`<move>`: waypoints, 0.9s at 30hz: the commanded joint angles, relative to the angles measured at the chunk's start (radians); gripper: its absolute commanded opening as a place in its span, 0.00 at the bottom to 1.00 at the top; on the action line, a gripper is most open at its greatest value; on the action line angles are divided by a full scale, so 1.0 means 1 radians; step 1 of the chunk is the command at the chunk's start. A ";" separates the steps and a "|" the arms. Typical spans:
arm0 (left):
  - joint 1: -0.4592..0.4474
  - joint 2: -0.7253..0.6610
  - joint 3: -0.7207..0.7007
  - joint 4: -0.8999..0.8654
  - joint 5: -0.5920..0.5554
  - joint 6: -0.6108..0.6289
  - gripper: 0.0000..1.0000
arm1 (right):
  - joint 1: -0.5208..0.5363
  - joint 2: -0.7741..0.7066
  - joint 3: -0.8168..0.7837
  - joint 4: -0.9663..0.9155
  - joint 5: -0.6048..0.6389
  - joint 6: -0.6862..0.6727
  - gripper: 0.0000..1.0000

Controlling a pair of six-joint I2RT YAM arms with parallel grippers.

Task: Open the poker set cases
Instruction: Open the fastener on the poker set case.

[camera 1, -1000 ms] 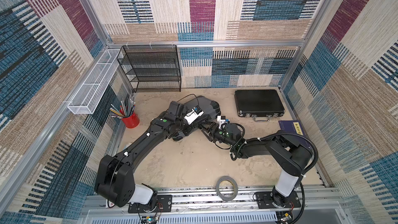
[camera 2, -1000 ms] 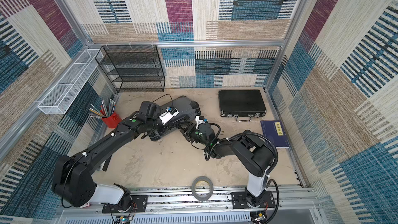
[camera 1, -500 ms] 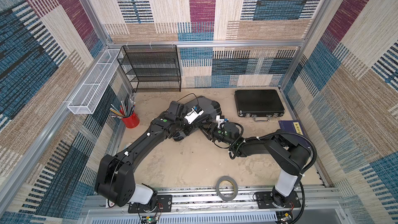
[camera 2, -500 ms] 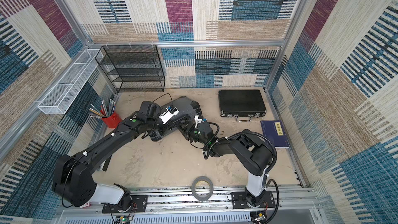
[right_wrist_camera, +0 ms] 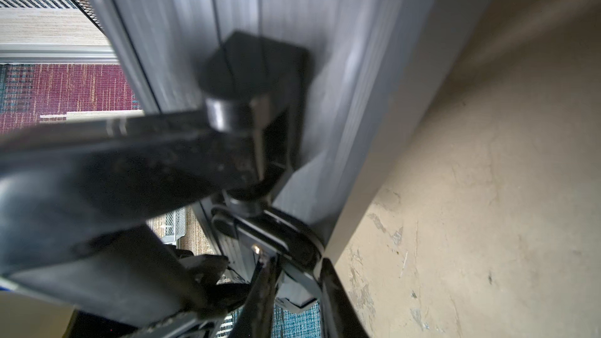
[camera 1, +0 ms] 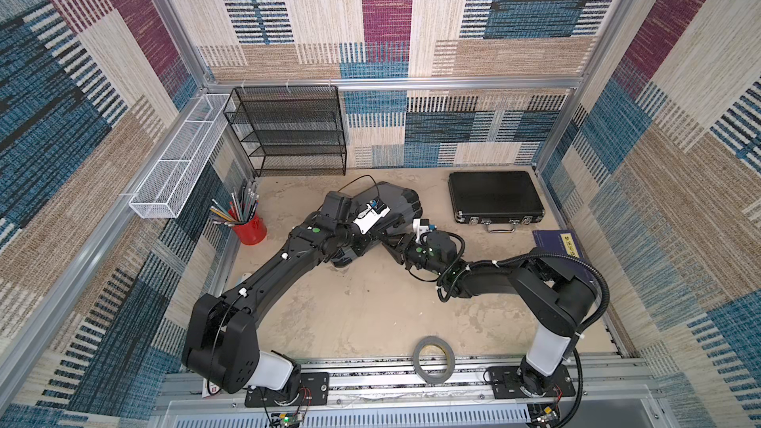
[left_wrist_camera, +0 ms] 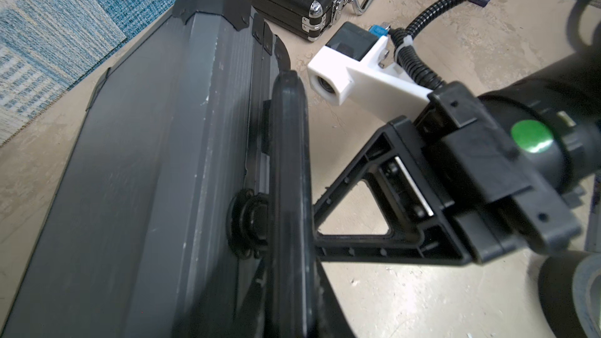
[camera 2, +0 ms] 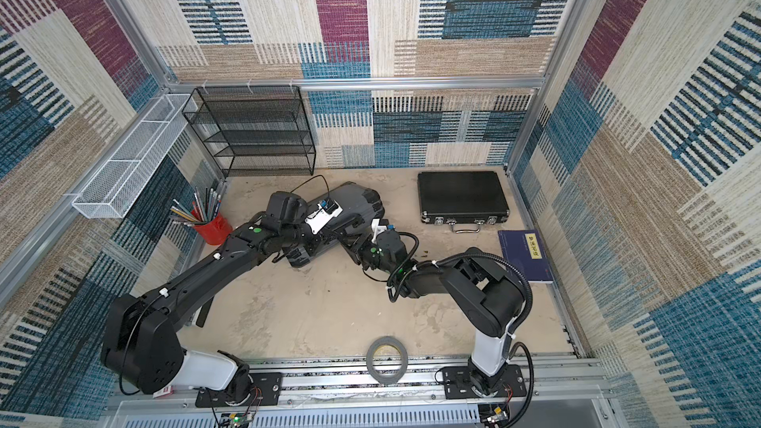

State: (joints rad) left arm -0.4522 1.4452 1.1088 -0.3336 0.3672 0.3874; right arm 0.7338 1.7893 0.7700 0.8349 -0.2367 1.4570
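beige tabletop (camera 1: 370, 314): right claw (camera 1: 390, 240) touches grey case (camera 1: 397, 204), gap unclear.

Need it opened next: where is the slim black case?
In both top views the black case lies flat at the far right, beyond the blue book, right of the grey case.

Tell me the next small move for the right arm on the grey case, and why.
Probably ease the right gripper away from the grey case to lever the black latch open. The right wrist view, though blurred, shows a finger against that latch, and the case's seam looks shut. Whether the latch is actually gripped is unclear.
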 commanded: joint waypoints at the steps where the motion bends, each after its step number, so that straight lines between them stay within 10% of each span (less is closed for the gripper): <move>1: -0.009 -0.001 -0.001 0.087 0.136 0.011 0.00 | 0.001 -0.012 0.013 -0.037 0.048 0.009 0.24; 27: -0.027 0.005 -0.026 0.076 0.106 0.048 0.00 | -0.004 -0.058 0.053 -0.237 0.088 -0.007 0.12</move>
State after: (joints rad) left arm -0.4709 1.4548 1.0851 -0.3260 0.3420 0.3889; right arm 0.7322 1.7367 0.8124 0.6205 -0.2070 1.4609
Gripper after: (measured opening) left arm 0.192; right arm 0.112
